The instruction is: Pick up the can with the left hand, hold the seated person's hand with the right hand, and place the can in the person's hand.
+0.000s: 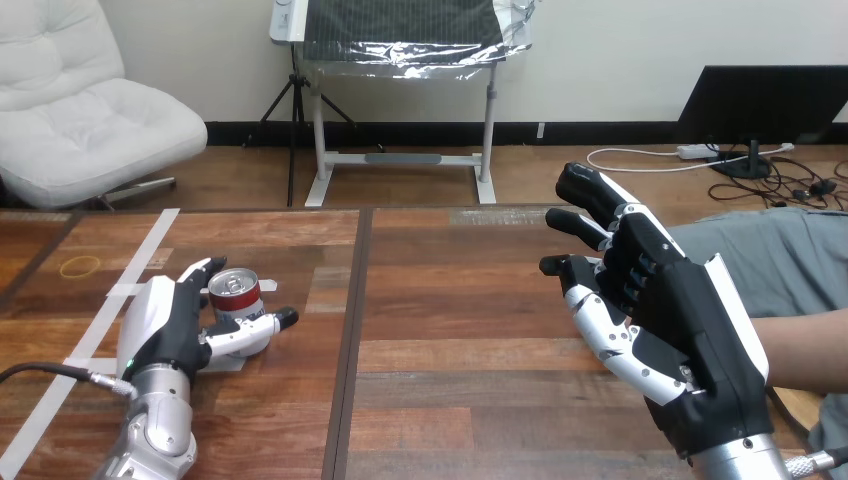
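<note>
Right hand (660,310) nearest, raised above table (450,340) at right, fingers spread and nearly straight, holding nothing. Person's forearm (805,350) just behind it at right edge; contact cannot tell. Left hand (170,325) low on table at left, loosely open. Can (235,295) upright on table between its fingers and thumb, not gripped; contents hidden.
</note>
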### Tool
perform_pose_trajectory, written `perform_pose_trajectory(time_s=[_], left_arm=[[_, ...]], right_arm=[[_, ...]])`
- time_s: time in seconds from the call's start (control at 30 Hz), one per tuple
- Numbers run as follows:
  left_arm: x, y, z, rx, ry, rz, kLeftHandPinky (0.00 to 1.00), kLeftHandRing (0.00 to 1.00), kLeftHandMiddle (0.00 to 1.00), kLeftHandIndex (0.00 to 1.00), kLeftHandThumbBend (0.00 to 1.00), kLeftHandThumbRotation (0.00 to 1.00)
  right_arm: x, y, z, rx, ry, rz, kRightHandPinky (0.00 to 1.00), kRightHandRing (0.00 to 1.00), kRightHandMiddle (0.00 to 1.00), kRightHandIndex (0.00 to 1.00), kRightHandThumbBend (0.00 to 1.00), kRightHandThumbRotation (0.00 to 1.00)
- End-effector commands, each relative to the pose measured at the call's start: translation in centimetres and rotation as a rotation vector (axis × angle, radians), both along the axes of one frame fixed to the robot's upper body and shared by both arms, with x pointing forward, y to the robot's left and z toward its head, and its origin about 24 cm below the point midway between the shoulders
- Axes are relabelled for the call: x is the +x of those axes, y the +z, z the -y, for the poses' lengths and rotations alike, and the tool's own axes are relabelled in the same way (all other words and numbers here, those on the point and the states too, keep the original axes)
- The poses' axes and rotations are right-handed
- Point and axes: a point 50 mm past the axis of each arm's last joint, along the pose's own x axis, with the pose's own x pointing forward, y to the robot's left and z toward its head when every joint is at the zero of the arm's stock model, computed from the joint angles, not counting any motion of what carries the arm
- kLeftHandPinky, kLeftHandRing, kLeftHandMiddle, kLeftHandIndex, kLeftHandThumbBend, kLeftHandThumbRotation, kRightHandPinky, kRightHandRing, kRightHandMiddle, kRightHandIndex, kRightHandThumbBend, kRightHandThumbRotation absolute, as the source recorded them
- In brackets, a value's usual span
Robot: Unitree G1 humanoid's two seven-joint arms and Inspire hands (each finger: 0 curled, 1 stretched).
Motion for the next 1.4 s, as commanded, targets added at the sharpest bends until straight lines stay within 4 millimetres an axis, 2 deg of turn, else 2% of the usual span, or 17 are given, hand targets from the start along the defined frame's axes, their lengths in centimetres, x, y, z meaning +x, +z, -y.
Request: perform_pose_trajectory(time_s=[0.0,0.23,0.57,1.37], left_arm=[[2.5,2.8,0.5,-0.031,0.015,0.082,0.74,0.82,0.86,0.85,0.88,0.36],[2.6,2.7,0.6,-0.047,0.025,0.065,0.71,0.79,0.84,0.84,0.85,0.33],[2.7,2.5,0.9,-0.069,0.031,0.057,0.72,0.78,0.82,0.81,0.81,0.3],[3.5,3.0,1.7,-0.066,0.024,0.041,0.71,0.77,0.8,0.78,0.8,0.27]], right_arm=[[0.8,2.0,-0.1,-0.012,0.019,0.101,0.7,0.86,0.9,0.88,0.21,0.16],[0.7,2.0,-0.1,-0.019,0.017,0.099,0.71,0.86,0.9,0.88,0.21,0.16],[0.7,2.0,0.0,-0.012,0.017,0.095,0.71,0.86,0.9,0.88,0.22,0.16],[0.6,2.0,0.1,-0.024,0.014,0.096,0.72,0.86,0.89,0.87,0.22,0.16]])
